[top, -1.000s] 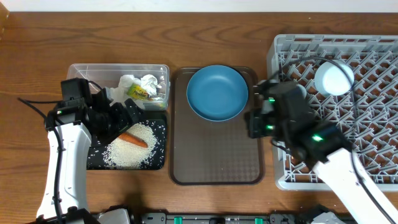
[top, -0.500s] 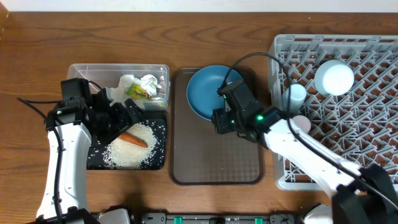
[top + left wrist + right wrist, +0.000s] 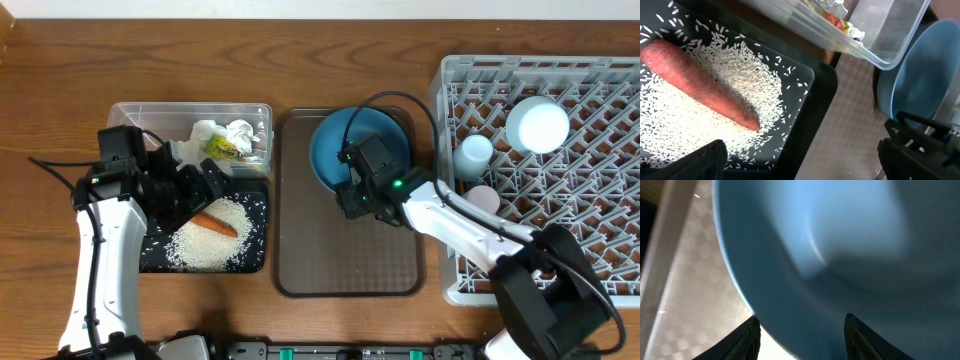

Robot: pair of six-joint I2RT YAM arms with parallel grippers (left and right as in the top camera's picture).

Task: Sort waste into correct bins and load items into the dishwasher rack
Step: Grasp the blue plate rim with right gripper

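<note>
The round blue plate (image 3: pixel 365 145) lies at the back of the brown tray (image 3: pixel 345 255); it fills the right wrist view (image 3: pixel 840 245). My right gripper (image 3: pixel 350 197) (image 3: pixel 802 337) is open, its fingers either side of the plate's near rim. My left gripper (image 3: pixel 207 185) (image 3: pixel 800 167) is open and empty over the black bin (image 3: pixel 150 260), which holds the carrot (image 3: pixel 214 224) (image 3: pixel 700 82) on rice (image 3: pixel 205 245) (image 3: pixel 770 85). The clear tub (image 3: pixel 135 112) holds paper wads (image 3: pixel 238 131) and a yellow-green wrapper (image 3: pixel 222 149). The chopsticks are out of view.
The grey rack (image 3: pixel 600 250) at the right holds an upturned white bowl (image 3: pixel 537 125), a light blue cup (image 3: pixel 473 155) and a pinkish cup (image 3: pixel 484 198). The tray's front half is bare. The right arm also shows in the left wrist view (image 3: pixel 920 145).
My right arm swung left from the rack's edge to the blue plate's near rim. The plate has shifted slightly right. The left arm has not moved.
</note>
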